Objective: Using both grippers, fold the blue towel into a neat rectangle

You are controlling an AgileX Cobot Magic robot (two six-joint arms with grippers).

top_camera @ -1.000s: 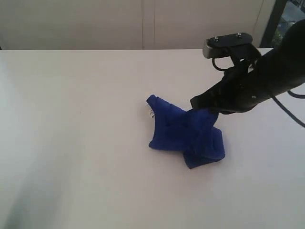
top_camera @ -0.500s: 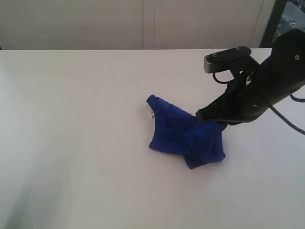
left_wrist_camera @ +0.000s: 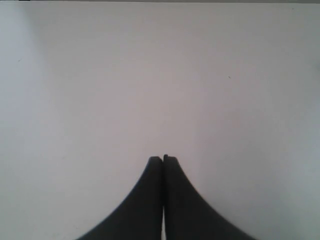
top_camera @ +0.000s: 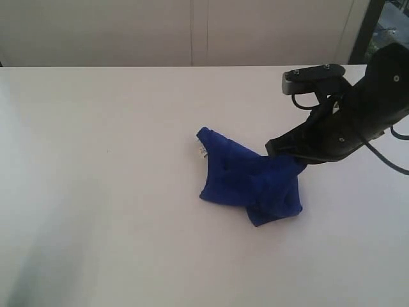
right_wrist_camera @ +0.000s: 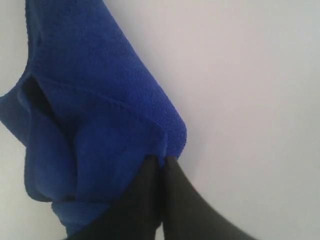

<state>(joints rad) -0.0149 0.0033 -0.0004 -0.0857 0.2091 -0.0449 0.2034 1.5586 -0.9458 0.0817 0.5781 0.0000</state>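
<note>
You see the blue towel (top_camera: 249,182) bunched in a crumpled heap near the middle of the white tabletop (top_camera: 96,160), a bit right of centre. It is not flat; several folds overlap. A small white tag (top_camera: 202,151) sticks out at its left upper corner.

The right fingers (top_camera: 284,142) come in from the right and are pressed together on the towel's upper right edge. In the right wrist view the right fingers (right_wrist_camera: 142,190) pinch a rounded fold of the blue towel (right_wrist_camera: 90,115) just at their tips, and the cloth spreads away from them over the tabletop (right_wrist_camera: 250,75).

The black right arm (top_camera: 364,109) covers part of the towel's right edge in the exterior view. A wrist camera block (top_camera: 313,77) sits on top of it, and a black cable (top_camera: 383,160) loops off to the right.

The left fingers (left_wrist_camera: 145,200) are closed tight, tips touching and holding nothing. Only plain tabletop (left_wrist_camera: 150,75) shows past them.

Behind the tabletop you see a pale wall (top_camera: 192,32), with a dark frame (top_camera: 367,29) at the far right.
</note>
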